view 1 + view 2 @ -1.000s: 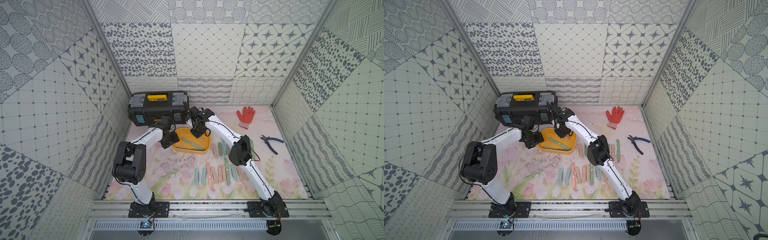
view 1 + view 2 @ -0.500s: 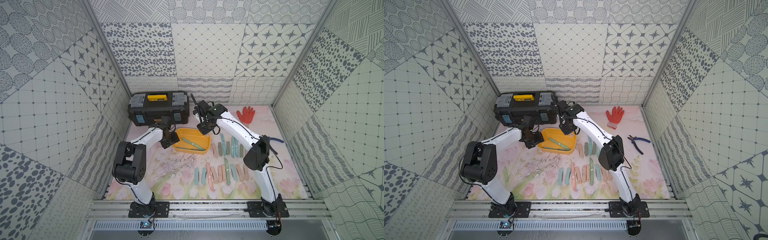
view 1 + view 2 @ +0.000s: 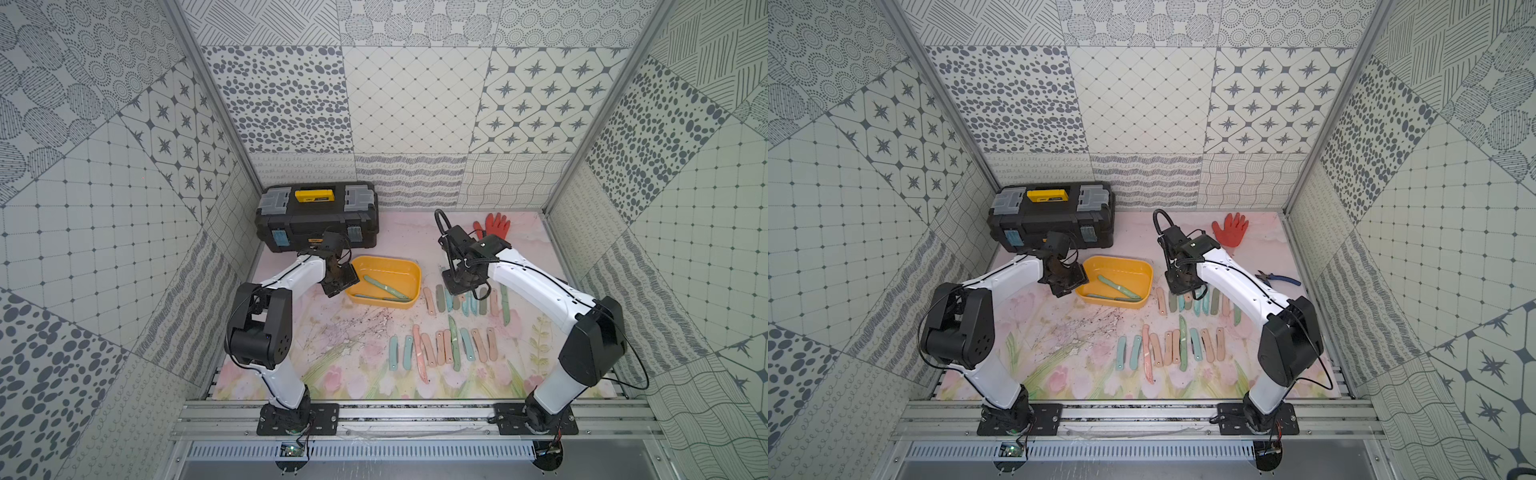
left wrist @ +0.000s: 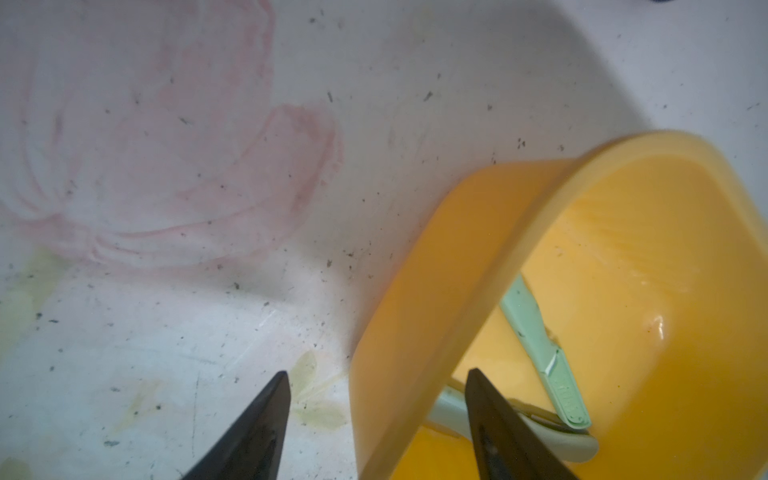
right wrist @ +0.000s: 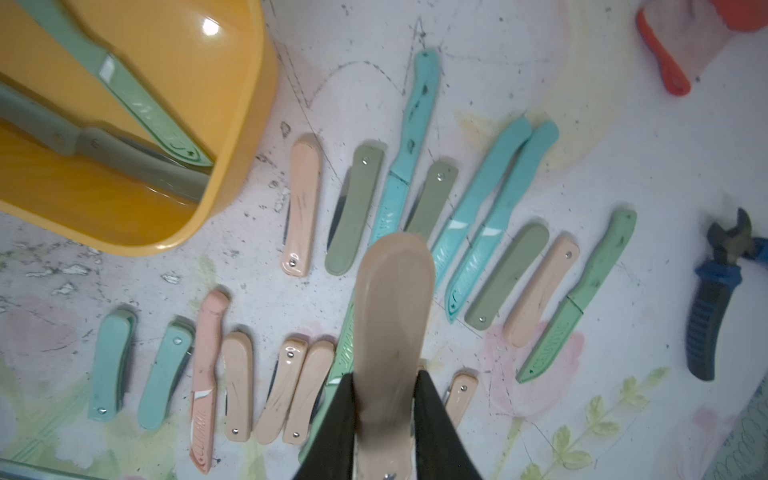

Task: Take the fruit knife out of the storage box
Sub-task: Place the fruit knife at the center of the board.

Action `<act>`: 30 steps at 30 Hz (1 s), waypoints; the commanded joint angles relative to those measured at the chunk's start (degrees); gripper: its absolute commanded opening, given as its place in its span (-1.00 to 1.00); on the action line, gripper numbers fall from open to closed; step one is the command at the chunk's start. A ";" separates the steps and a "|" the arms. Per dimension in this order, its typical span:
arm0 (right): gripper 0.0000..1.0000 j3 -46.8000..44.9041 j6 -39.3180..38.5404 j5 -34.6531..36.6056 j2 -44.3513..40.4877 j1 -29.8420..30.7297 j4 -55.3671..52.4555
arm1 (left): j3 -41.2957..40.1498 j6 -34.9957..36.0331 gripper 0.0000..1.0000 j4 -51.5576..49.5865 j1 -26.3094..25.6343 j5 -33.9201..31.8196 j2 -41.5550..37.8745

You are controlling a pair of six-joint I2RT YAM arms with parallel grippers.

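Observation:
The yellow storage box sits on the mat in front of the toolbox in both top views, its rim in plain sight. Three fruit knives lie inside it, a mint-green one and two grey-green folded ones. My left gripper is open and straddles the box's left wall, one finger outside, one inside. My right gripper is shut on a peach folded fruit knife and hangs over the row of knives right of the box.
Several pastel knives lie in two rows on the floral mat. A black toolbox stands at the back left. A red glove lies at the back. Blue-handled pliers rest at the right.
My right arm has swung from above the storage box to the right, carrying the peach knife over the row of knives. The left arm has stayed at the box wall.

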 commanded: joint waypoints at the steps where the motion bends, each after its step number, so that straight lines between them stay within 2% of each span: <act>1: -0.55 -6.61 4.49 0.26 -5.25 -1.25 2.78 | -0.53 -0.22 0.33 0.39 0.25 0.39 -0.65; 5: -0.55 -12.89 8.18 -0.22 -9.18 -1.69 2.30 | -0.52 -0.34 0.33 0.39 0.17 0.45 -0.37; 7: -0.54 -15.60 12.77 0.55 -10.28 -2.56 0.13 | -0.47 -0.26 0.33 0.39 0.16 0.57 -0.36; 12: -0.56 -24.17 19.09 -5.68 -12.75 -4.89 2.60 | -0.47 -0.28 0.33 0.22 0.17 0.39 -0.54; 20: -0.58 -35.79 24.93 -8.33 -15.12 -4.91 2.37 | -0.52 -0.27 0.33 0.26 0.19 0.37 -0.53; 30: -0.55 -35.55 27.48 -2.02 -13.18 -7.91 -4.07 | -0.71 -0.31 0.33 0.74 0.23 0.84 -0.33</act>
